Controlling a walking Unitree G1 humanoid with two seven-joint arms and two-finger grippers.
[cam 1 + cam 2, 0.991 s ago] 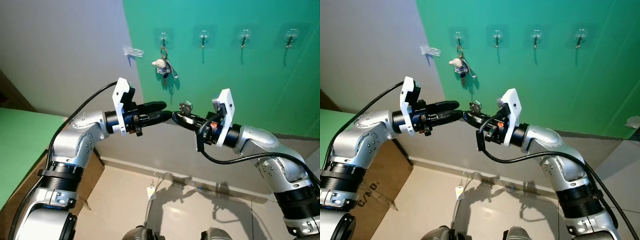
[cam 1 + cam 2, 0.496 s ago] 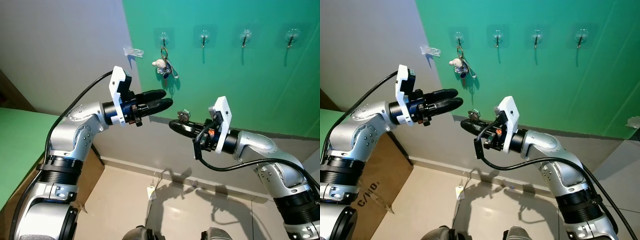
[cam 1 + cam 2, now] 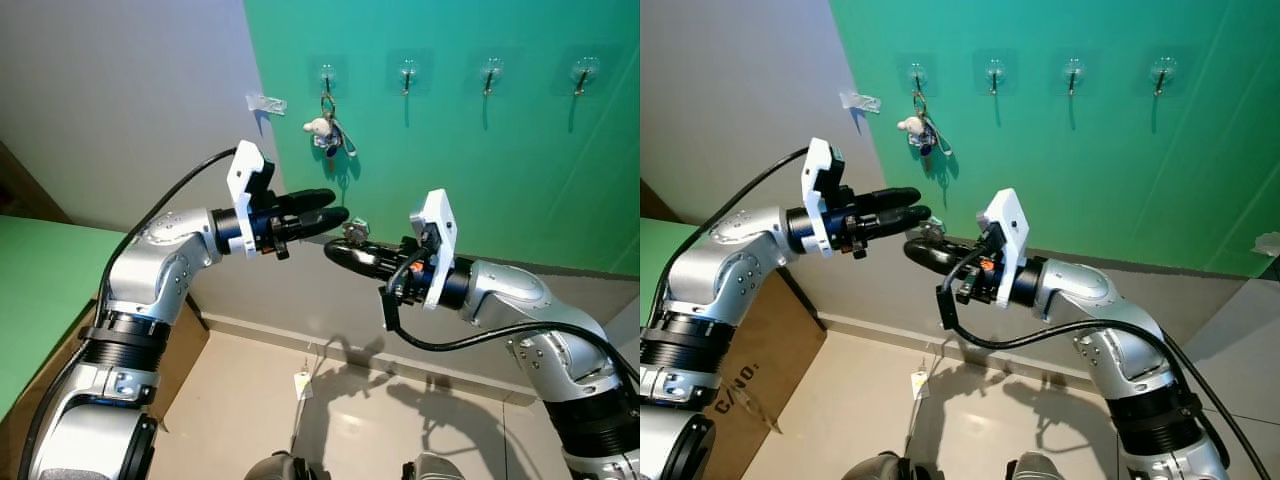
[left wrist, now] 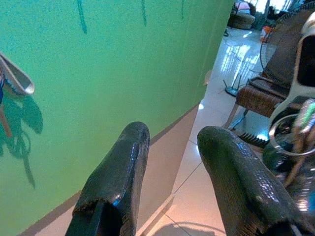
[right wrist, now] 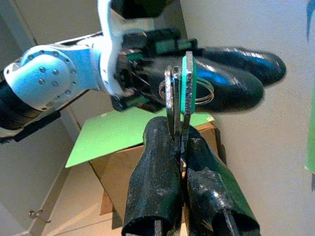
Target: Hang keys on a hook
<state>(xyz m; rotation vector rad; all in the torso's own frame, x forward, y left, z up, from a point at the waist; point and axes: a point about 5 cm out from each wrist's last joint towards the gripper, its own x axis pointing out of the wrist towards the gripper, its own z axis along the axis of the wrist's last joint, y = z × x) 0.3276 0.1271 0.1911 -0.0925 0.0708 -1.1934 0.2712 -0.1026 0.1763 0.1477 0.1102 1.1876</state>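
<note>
My right gripper (image 3: 329,250) is shut on a bunch of keys (image 3: 354,231) with a metal ring and a green tag (image 5: 187,83), held out in front of the wall. My left gripper (image 3: 340,205) is open, its fingers (image 4: 129,147) just above and left of the keys, apart from them. A row of clear hooks runs along the green wall (image 3: 450,170). The leftmost hook (image 3: 327,75) carries another key bunch with a small white plush (image 3: 320,128). The hooks beside it (image 3: 407,72) (image 3: 490,72) are bare.
A further bare hook (image 3: 580,70) is at the far right. A small clear clip (image 3: 265,102) sticks to the grey wall. A cardboard box (image 3: 185,335) with a green top (image 3: 40,280) stands at my left. A white tag (image 3: 303,385) lies on the tiled floor.
My right gripper has carried the keys a little to the left. My left gripper has barely moved, and its tips now sit close over the keys.
</note>
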